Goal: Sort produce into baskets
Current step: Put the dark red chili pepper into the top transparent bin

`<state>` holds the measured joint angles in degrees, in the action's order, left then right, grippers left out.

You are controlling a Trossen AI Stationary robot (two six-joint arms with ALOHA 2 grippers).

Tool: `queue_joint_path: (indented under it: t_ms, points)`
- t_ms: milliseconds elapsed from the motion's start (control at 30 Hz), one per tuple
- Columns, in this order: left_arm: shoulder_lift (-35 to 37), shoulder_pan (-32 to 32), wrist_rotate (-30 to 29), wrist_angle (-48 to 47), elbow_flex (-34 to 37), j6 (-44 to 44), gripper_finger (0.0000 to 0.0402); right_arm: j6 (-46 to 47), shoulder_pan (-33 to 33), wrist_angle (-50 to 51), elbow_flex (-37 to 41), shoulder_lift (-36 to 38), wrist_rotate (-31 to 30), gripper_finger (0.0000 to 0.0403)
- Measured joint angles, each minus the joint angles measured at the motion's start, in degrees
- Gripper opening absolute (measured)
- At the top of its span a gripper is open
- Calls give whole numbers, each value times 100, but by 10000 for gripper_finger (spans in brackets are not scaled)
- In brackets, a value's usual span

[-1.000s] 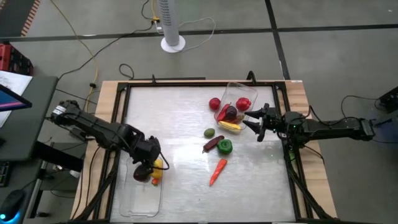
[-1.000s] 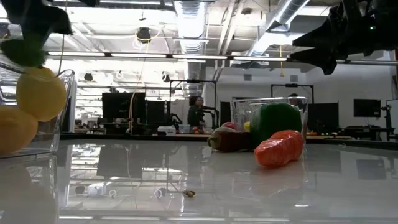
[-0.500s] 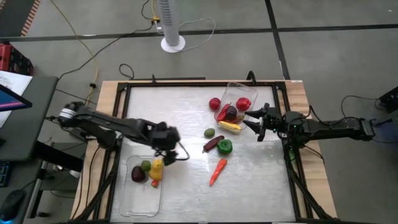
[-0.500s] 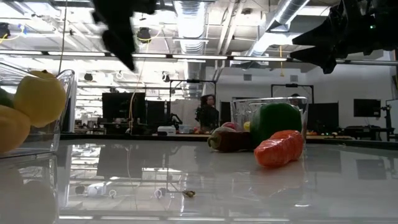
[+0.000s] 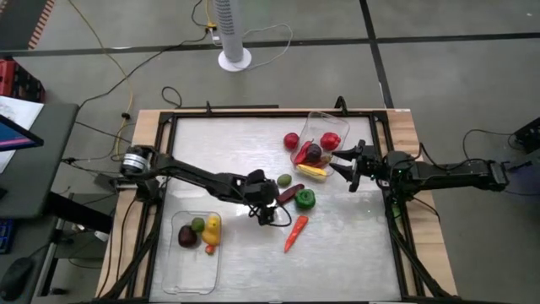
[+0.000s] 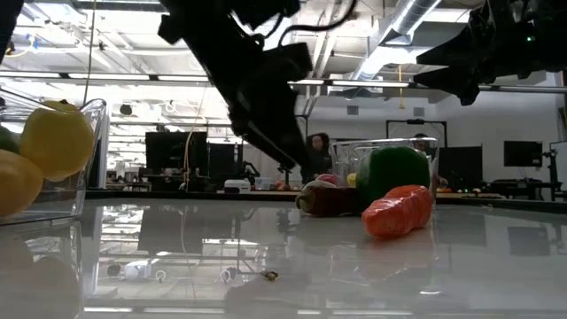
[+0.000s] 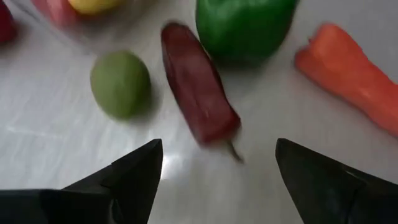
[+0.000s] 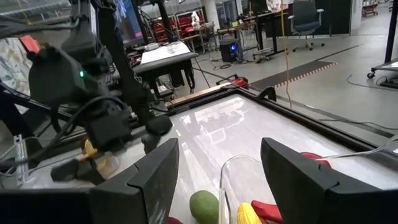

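left gripper (image 7: 214, 162) spread wide above the dark red pepper (image 7: 200, 92), mid-table.
pepper lies between lime (image 7: 120, 83) and green pepper (image 7: 244, 25); straddle its middle, drop straight. right gripper (image 5: 344, 168) open beside the far basket (image 5: 337, 126).

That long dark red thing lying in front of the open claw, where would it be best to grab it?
Probably across the middle of the dark red piece, from above. It lies flat and is long and narrow, so the left gripper, open, could close on its two long sides.
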<state>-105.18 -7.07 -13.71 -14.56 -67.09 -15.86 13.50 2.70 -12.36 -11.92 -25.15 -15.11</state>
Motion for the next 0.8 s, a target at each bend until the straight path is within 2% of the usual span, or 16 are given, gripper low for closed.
queue_joint_path:
  t_ms: [67, 233, 567, 667, 800]
  points:
    - [-157, -2, -208, 361, 0, 83, 291, 1, 0, -5, 0, -2, 0, 256]
    - [-537, -2, -206, 1127, 0, 108, 285, 7, -9, -4, 0, -2, 0, 256]
    - [-1040, 11, -378, 1393, 0, -139, 277, 14, -7, -7, 0, -2, 0, 256]
    - [-1045, 11, -496, 1422, 0, -87, 251, 13, -7, -6, 0, -2, 0, 256]
    - [-1021, 11, -564, 1383, 0, 30, 191, 13, -7, -4, 0, -2, 2, 256]
